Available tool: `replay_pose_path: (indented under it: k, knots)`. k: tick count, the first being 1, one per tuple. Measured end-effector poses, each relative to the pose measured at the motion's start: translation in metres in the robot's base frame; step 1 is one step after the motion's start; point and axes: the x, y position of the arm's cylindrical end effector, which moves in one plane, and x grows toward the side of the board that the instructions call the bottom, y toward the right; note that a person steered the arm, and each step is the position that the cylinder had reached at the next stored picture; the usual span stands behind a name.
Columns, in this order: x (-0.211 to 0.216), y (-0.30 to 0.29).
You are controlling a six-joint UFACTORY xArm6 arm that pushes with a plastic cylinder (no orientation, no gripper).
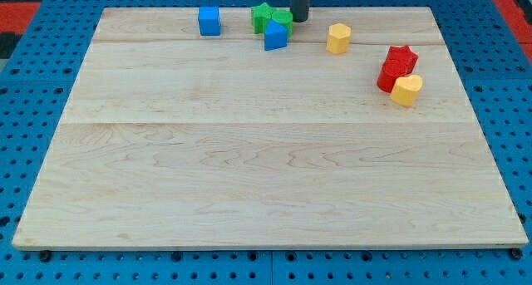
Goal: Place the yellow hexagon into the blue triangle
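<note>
Overall, the wooden bench is lying flat, carrying every block near its twelve o'clock edge. No pincer is showing; my tip is sitting just at three o'clock of the green blocks. The blue triangle is touching those greens at their six o'clock. The yellow hexagon is standing apart, at three o'clock of the triangle.

This looks like a robotics lab: a pale wooden bench lies on a blue perforated mounting plate with a regular grid of holes, red matting showing at the view's top corners.
</note>
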Motion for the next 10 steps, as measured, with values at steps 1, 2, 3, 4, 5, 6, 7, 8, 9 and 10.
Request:
replay_pose_path:
  k: [1, 2, 3, 4, 5, 6, 7, 8, 9, 10]
  knots:
    - [-0.002, -0.014]
    - [-0.002, -0.022]
    - [0.0, -0.009]
    - [0.0, 0.027]
    - [0.013, 0.051]
    - [0.022, 0.066]
    - [0.022, 0.096]
    - [0.031, 0.107]
    - [0.035, 0.098]
    - [0.041, 0.089]
